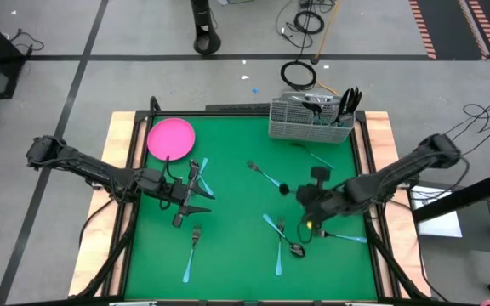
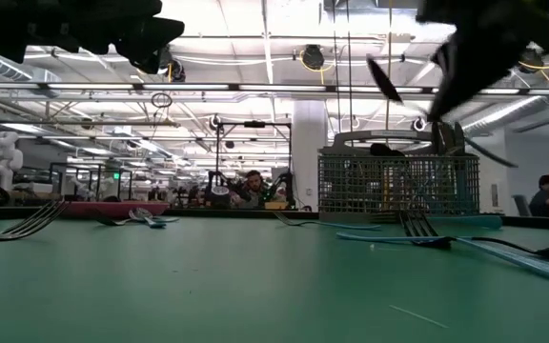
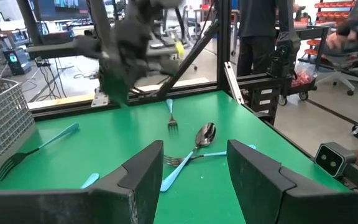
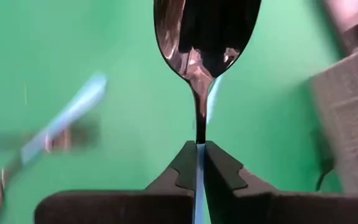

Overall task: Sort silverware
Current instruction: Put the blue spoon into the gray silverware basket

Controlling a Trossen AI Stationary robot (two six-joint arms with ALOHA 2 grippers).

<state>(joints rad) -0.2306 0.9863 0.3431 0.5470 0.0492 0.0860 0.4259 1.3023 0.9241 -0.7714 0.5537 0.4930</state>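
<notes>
Two claws are over the green worktop. The right claw is pinched tight on the thin neck of a dark metal spoon, whose bowl sticks out past the fingertips — in the high view this claw sits right of the worktop's centre, at about 3 o'clock. The left claw hangs with its fingers partly open and nothing between them, at about 9 o'clock of the worktop's centre. Loose silverware lies scattered: a blue-handled fork at about 7 o'clock, a blue-handled piece and a dark spoon near 5 o'clock, and another dark piece just above centre. A wire-mesh caddy stands at the 1 o'clock edge, with dark handles upright in its right end. A pink plate lies at about 11 o'clock.
</notes>
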